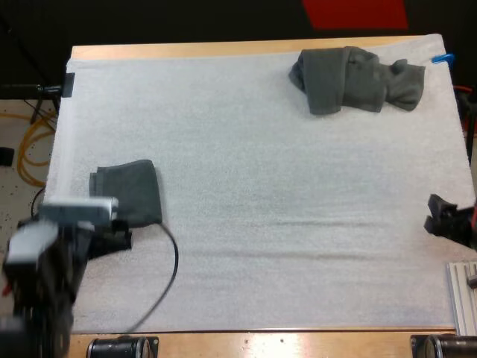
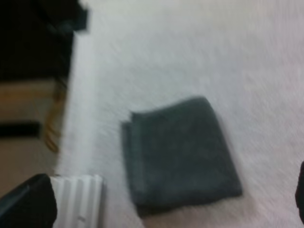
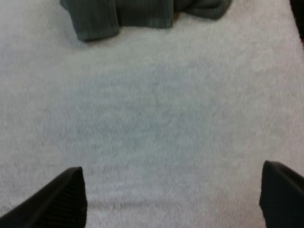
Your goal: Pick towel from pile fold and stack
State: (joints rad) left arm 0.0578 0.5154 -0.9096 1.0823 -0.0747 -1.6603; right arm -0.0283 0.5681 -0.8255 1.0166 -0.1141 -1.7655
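Wht mat (image 1: 261, 194) on wood tbl (image 1: 223, 49)

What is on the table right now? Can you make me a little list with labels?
folded towel: flat on the left side of the mat
crumpled towel: at the mat's far right corner, not yet folded
left tool: open, at the folded towel's near edge, holding nothing
right tool: open, over bare mat at the right edge, holding nothing, apart from the crumpled towel
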